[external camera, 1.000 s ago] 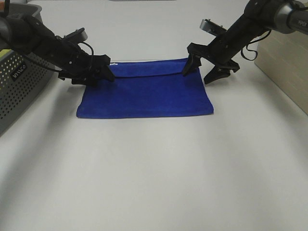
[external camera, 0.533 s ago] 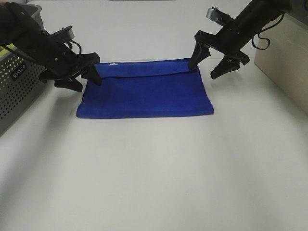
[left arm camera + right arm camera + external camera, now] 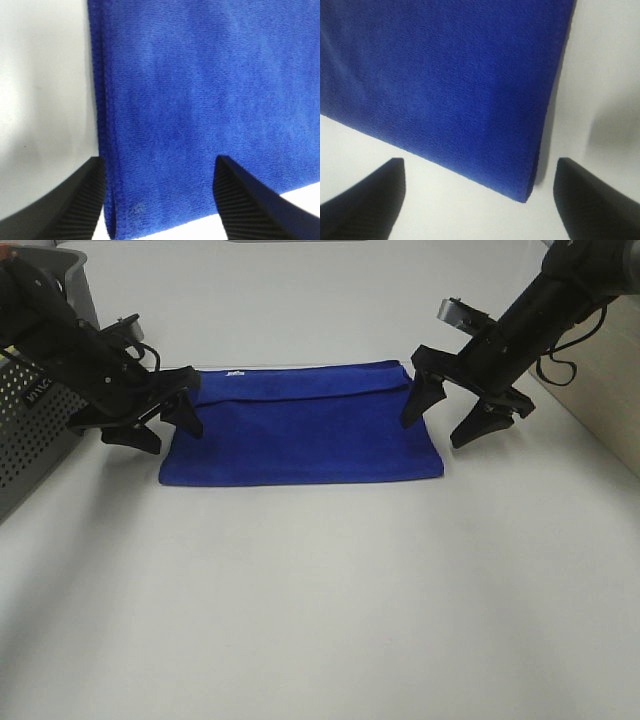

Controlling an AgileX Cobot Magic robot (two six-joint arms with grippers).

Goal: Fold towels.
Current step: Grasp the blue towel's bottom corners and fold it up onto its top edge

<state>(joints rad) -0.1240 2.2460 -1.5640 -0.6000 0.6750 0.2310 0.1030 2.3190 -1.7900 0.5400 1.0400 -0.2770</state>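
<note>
Royal-blue microfibre towel (image 3: 300, 435) lies folded flat on white table (image 3: 320, 600). Left claw (image 3: 172, 438) & right claw (image 3: 432, 434) both spread wide, nothing held, one at each short end. Prob. light, limp, w/ grippy nap: best pinch near-edge corners thru both layers.

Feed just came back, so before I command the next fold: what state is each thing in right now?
blue towel: folded, lying flat on the table, upper layer stopping short of the far edge.
white tag: exposed at the far left corner.
left gripper: open, empty, straddling the towel's left short edge.
right gripper: open, empty, straddling the right short edge.
grey basket: upright, contents hidden.
</note>
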